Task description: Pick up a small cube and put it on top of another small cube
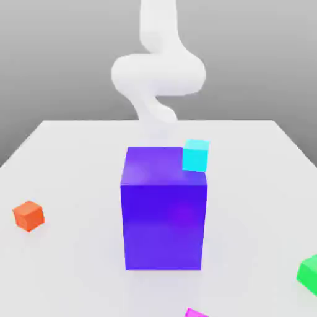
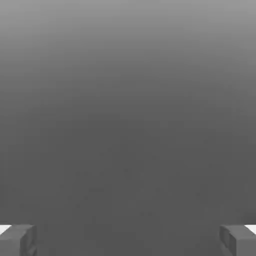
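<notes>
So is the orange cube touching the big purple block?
Apart. The exterior view shows the orange cube off to its left, with bare white table between it and the purple block.

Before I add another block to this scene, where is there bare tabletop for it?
The widest bare patch lies between the orange cube and the tall blue block. Another lies between that block and the green cube. It is tighter at the near edge by the magenta cube.

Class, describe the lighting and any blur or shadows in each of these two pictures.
Exterior view: even, soft light; the arm looks hazy, and the purple block has a darker top than front, with hardly any shadow on the table. Hand view: a smooth grey gradient between the end effector fingertips.
</notes>
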Tool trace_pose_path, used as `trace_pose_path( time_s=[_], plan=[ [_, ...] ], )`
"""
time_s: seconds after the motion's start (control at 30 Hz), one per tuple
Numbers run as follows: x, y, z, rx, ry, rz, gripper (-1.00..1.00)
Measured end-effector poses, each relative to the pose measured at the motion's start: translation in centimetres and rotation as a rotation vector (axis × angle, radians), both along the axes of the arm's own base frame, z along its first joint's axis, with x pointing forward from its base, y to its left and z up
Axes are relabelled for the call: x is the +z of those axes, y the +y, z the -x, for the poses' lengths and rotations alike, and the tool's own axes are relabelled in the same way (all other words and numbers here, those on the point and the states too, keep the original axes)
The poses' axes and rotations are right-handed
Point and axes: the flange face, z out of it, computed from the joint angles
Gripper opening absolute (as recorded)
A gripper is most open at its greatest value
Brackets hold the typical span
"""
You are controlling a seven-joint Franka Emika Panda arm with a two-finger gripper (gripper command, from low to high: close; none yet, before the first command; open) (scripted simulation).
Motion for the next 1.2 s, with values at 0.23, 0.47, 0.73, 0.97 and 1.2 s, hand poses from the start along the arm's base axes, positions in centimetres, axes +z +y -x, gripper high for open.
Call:
trace_pose_path(
  time_s=[0.23,0.47,0.73,0.97,1.2],
  plan=[
    [-9.4,1.3,-8.1,-0.092,0.173,-0.051,0.00],
    [-20.3,2.5,-13.8,-0.184,0.340,-0.094,0.00],
    [-34.3,4.1,-16.9,-0.294,0.530,-0.135,0.00],
    [-46.9,5.5,-16.4,-0.397,0.696,-0.166,0.00],
    [-54.6,5.8,-16.1,-0.416,0.724,-0.170,-1.00]
  ],
)
